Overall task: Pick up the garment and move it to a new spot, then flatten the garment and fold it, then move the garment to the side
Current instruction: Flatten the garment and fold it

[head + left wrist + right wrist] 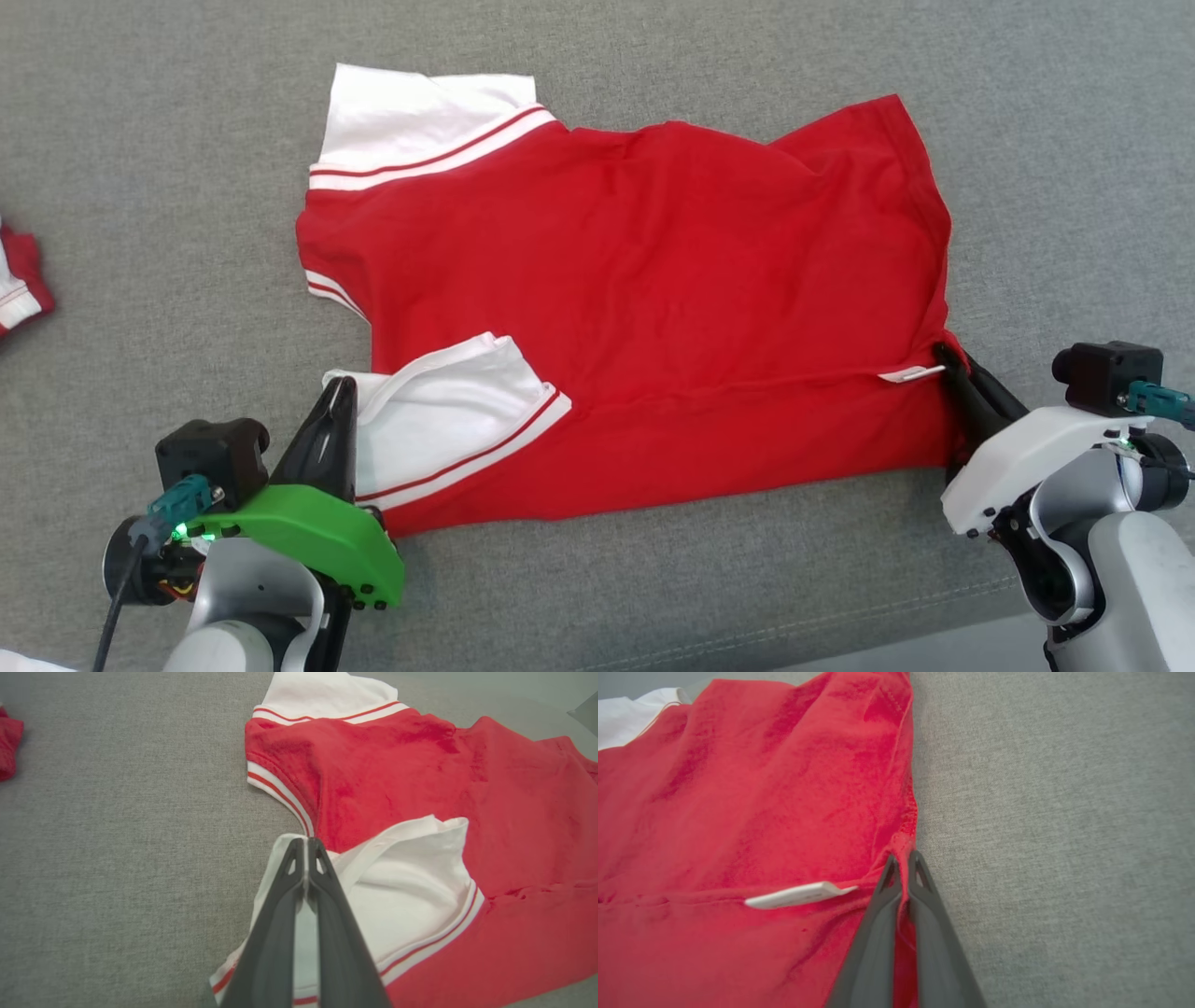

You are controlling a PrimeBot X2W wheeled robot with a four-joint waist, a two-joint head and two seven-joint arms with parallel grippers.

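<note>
The garment (653, 280) is a red shirt with white sleeves and red-striped trim, spread sideways on the grey cloth surface with its near long edge folded over itself. My left gripper (338, 390) is shut on the near white sleeve (411, 877) at the garment's left end, white cloth showing between its fingers (322, 896). At the right end my right gripper (945, 357) is shut on the red hem corner (903, 842), next to a small white label (794, 896). The far white sleeve (420, 121) lies flat at the upper left.
Another red and white piece of cloth (19, 280) lies at the left edge of the head view. The grey fabric surface (140, 140) stretches all around the garment. A seam and pale edge of it run along the near right (887, 625).
</note>
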